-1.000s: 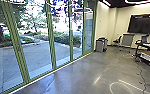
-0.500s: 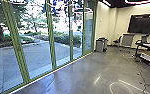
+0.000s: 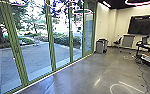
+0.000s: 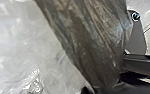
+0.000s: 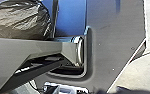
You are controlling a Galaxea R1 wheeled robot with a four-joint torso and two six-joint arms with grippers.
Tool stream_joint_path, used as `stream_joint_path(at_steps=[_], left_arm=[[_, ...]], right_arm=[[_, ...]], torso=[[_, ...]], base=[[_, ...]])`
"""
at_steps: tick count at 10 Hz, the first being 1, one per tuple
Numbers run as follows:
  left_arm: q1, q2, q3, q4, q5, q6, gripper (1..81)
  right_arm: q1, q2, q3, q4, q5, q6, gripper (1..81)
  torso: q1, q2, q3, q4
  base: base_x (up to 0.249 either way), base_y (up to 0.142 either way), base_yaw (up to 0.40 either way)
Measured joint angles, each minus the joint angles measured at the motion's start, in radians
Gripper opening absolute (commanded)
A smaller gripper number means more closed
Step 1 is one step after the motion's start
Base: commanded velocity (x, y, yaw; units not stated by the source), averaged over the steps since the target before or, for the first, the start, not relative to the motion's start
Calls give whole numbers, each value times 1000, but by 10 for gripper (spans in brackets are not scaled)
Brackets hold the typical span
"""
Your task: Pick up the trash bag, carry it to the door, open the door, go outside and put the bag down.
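Note:
In the left wrist view the dark, translucent trash bag stretches down in folds and narrows to a gathered end, where my left gripper is shut on it. The right wrist view has the bag's rounded, shiny black side beyond the jointed bar. How my right gripper stands cannot be made out. Tall glass panels in green frames run along the left side of the head view, standing closed; which of them is the door I cannot tell.
A grey bin stands by the far end of the glass wall. Further right are a chair, a black cart and a cable on the floor. Paving and bushes lie outside the glass.
The head view has shifted slightly, so the camera has moved a little with the robot. The objects in the room keep their places.

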Motion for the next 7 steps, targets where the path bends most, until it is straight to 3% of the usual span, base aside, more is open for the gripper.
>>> stream_joint_path(at_steps=[7], left_arm=[[1,0,0,0,0,0,10]], right_arm=[[0,2,0,0,1,1,811]], torso=[[0,0,0,0]], base=[[126,-10,0]])
